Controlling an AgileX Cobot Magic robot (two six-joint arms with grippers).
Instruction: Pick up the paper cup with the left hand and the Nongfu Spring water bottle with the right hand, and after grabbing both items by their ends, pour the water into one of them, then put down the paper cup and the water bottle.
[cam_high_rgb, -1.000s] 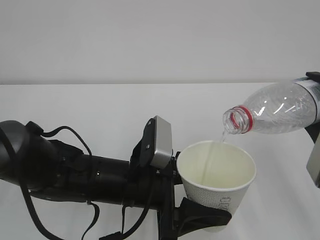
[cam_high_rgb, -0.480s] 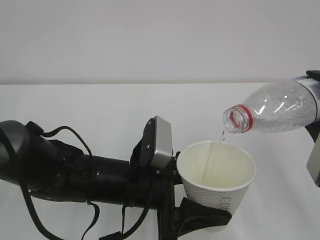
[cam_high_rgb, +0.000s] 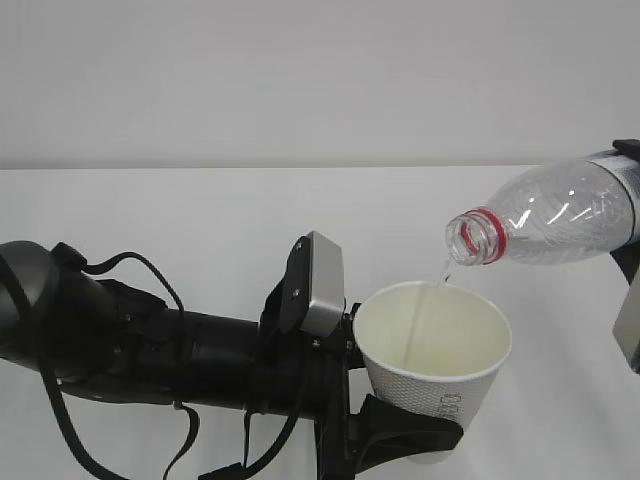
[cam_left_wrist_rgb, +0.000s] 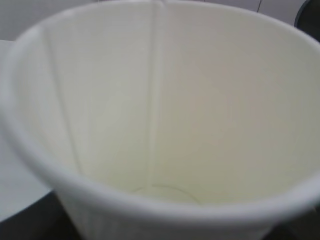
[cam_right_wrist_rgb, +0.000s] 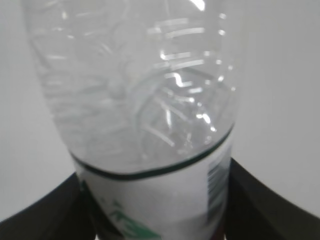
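Note:
The white paper cup (cam_high_rgb: 432, 348) stands upright at the lower middle, my left gripper (cam_high_rgb: 408, 432) shut on its lower part. From the left wrist view I look straight into the paper cup (cam_left_wrist_rgb: 225, 100), its inner wall filling the picture. The clear Nongfu Spring water bottle (cam_high_rgb: 556, 214) lies tilted, its red-ringed mouth pointing down-left over the rim. A thin stream of water (cam_high_rgb: 443, 271) falls into the cup, and the water (cam_left_wrist_rgb: 151, 105) runs down to a small pool at the bottom. My right gripper (cam_right_wrist_rgb: 155, 217) is shut on the bottle (cam_right_wrist_rgb: 140, 90) at its label end.
The white table (cam_high_rgb: 200, 210) runs back to a pale wall. My left arm (cam_high_rgb: 150, 345) lies low across the left foreground, its grey camera box (cam_high_rgb: 320, 285) beside the cup. The right arm shows only at the right edge.
The bottle's far end has risen a little, tipping it slightly more. Water keeps running into the cup, which has not moved.

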